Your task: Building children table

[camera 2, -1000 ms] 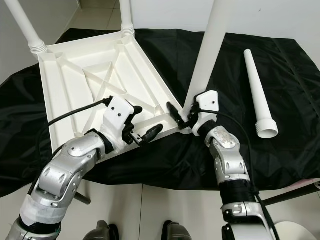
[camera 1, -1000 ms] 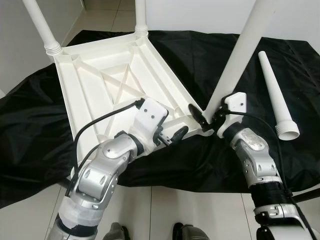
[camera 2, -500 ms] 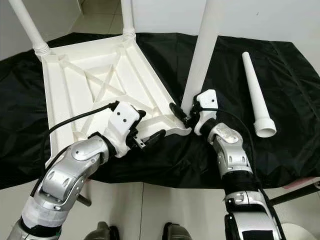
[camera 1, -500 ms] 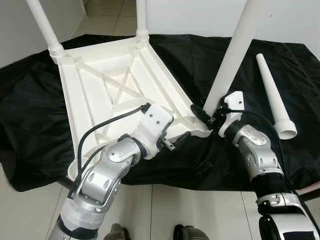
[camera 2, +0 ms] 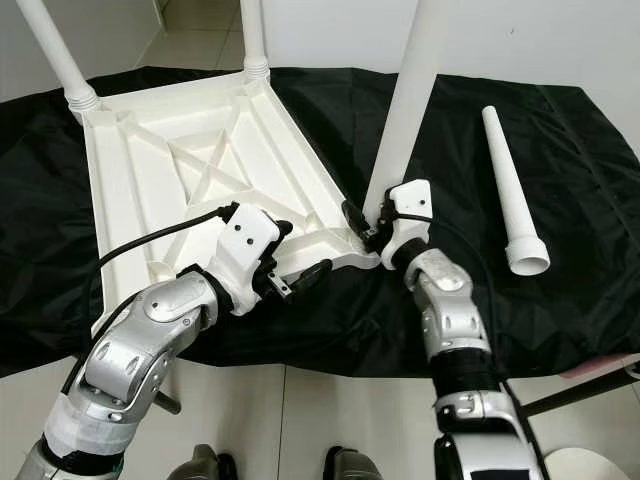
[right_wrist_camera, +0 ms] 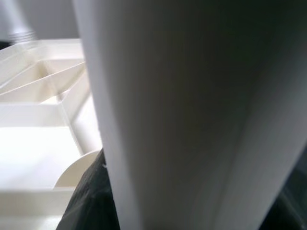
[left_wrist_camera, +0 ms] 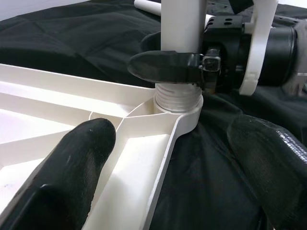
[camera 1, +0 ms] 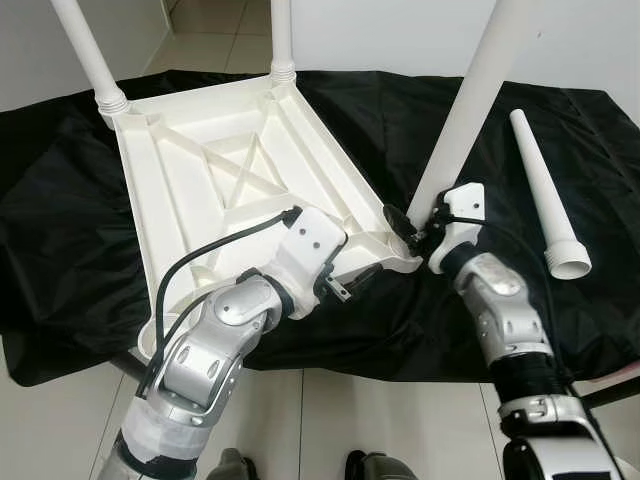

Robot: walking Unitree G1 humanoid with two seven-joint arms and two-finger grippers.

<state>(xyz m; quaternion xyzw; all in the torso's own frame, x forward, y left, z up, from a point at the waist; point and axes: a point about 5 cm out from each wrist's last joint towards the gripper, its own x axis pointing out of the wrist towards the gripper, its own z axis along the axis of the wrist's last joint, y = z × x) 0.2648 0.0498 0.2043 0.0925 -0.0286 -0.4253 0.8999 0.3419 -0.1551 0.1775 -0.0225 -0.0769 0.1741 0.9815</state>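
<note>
Tabletop (camera 1: 215,170) lies upside down on the black cloth (camera 1: 60,220) so we can reach its sockets. Our right gripper (camera 1: 418,228) pinches the third leg (camera 1: 462,115) at its base, seating it in the corner socket (left_wrist_camera: 178,108), while our left gripper (camera 1: 348,285), fingers spread, steadies the rim beside it.

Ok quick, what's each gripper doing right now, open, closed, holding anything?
Left gripper: open, straddling the near edge of the upturned tabletop.
Right gripper: shut on the table leg, just above its corner socket.
</note>
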